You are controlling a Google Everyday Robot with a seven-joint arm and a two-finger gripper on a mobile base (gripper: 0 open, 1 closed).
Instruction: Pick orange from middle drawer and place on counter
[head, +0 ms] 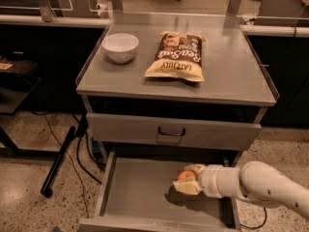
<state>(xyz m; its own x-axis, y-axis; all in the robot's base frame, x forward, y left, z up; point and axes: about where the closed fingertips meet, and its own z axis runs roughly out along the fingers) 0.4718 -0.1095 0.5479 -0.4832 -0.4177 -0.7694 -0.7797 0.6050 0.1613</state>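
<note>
The orange [184,176] shows as a small round fruit between my pale fingers inside the open middle drawer [135,187], towards its right side. My gripper [187,180] reaches in from the right on a white arm and is shut on the orange, which seems slightly above the drawer floor, with a shadow beneath it. The counter [231,66] is the flat grey top of the cabinet above.
A white bowl [120,47] stands at the counter's back left. A chip bag [176,57] lies at its middle. A closed drawer front with a black handle [171,132] sits just above the open drawer. A black pole [60,161] and cables lie on the floor left.
</note>
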